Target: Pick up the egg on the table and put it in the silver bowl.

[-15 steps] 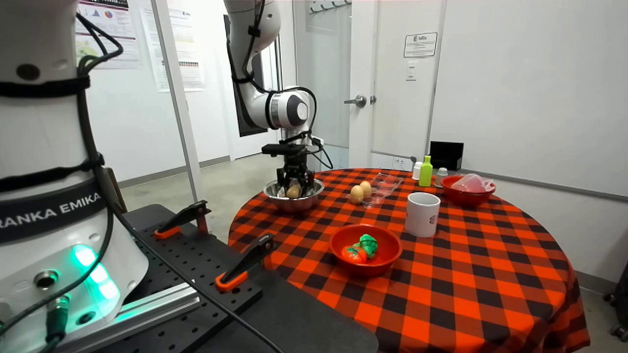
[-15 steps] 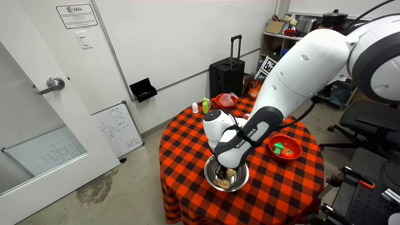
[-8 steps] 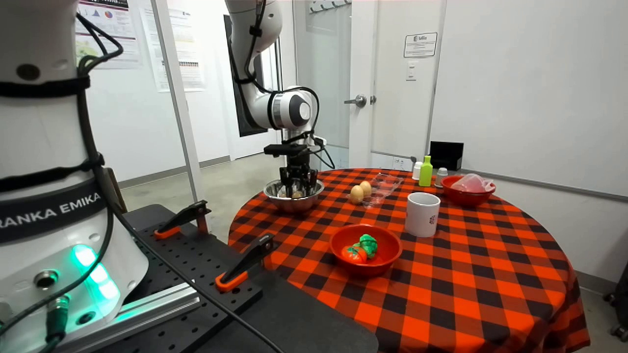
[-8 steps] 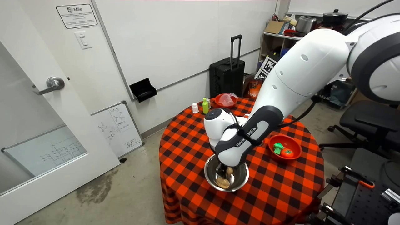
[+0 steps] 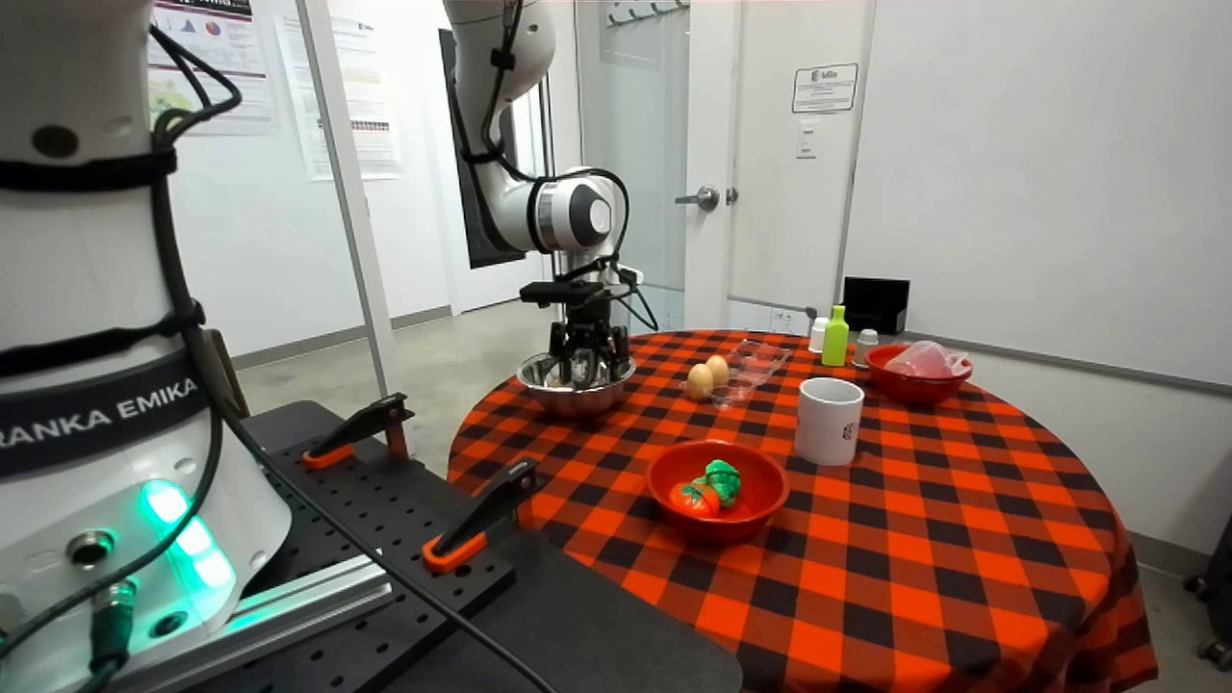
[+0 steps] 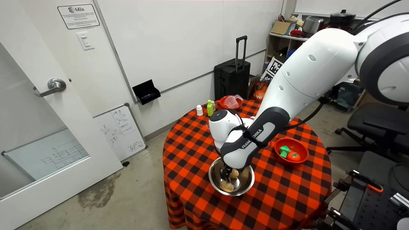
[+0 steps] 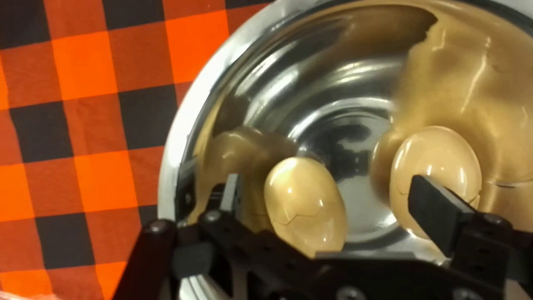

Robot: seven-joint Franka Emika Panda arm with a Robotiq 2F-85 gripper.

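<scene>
The jaws stand spread along the bottom of the wrist view. Between them, below centre, an egg (image 7: 306,202) lies in the silver bowl (image 7: 195,98); a second egg (image 7: 437,160) there, at right, is partly hidden by a finger (image 7: 437,216). In an exterior view, a red bowl (image 5: 717,528) with a tomato (image 5: 694,500) and broccoli (image 5: 722,482) stands on the table (image 5: 943,549) below centre, a cup (image 5: 824,423) at its upper right; farther back, near mid-frame, are two more eggs (image 5: 700,382) beside a clear tray (image 5: 757,364).
</scene>
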